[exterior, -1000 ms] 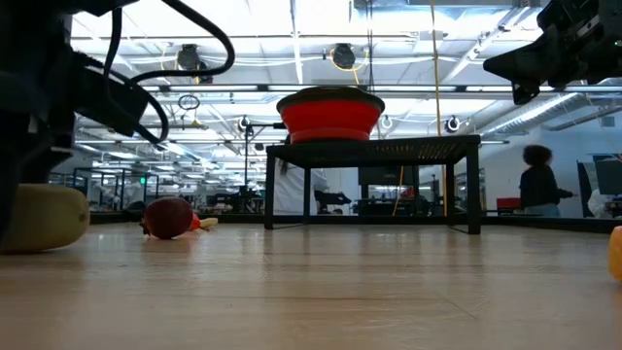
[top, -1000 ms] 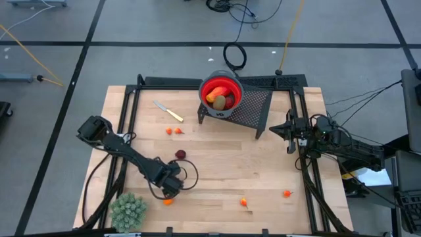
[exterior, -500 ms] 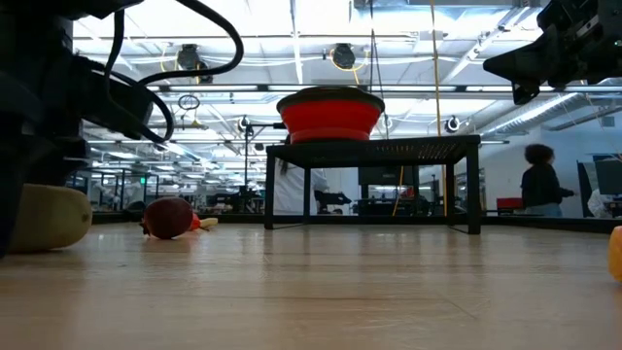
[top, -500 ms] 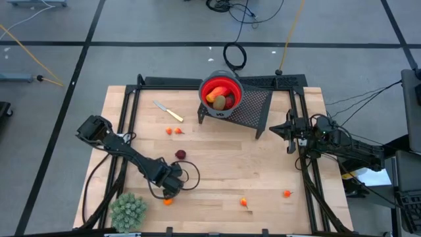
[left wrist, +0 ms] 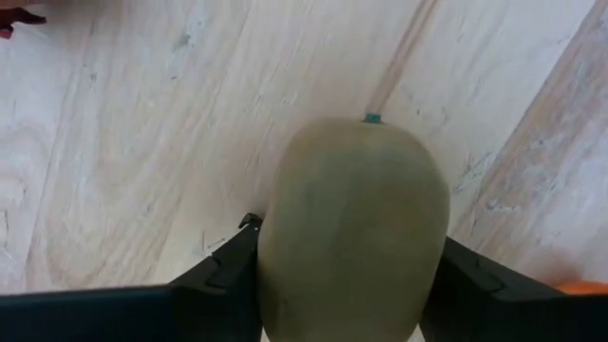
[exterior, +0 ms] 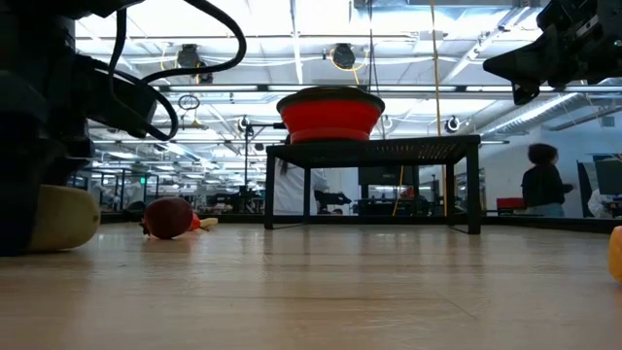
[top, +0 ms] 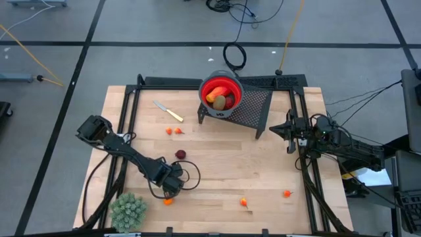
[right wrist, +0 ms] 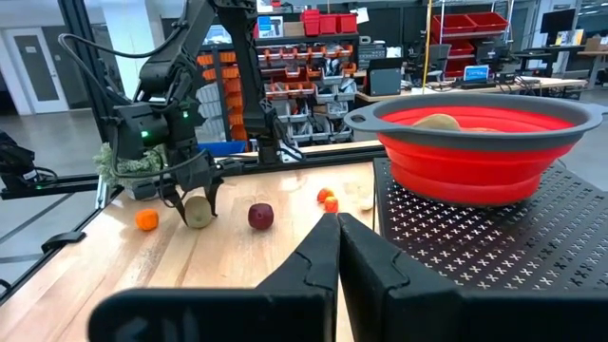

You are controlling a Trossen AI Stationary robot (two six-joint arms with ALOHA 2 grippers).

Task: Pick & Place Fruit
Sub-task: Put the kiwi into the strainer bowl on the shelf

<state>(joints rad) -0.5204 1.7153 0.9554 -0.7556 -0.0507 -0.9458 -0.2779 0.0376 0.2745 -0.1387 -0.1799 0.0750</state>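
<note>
Left gripper (left wrist: 347, 285) pinching one kiwi (left wrist: 353, 228) on the table (top: 263, 171) at seven o'clock, long axis pointing forward past the fingers. Right gripper (right wrist: 332, 228) pressed together at three o'clock.

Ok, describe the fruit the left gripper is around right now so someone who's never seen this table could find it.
Start at the spiky green plant ball at the wooden table's near left corner. Just beside it, toward the table's middle, the left gripper straddles a kiwi-like oval lying on the wood. It is dull tan-brown and somewhat larger than the small orange piece next to it and the dark red round fruit farther in.
</note>
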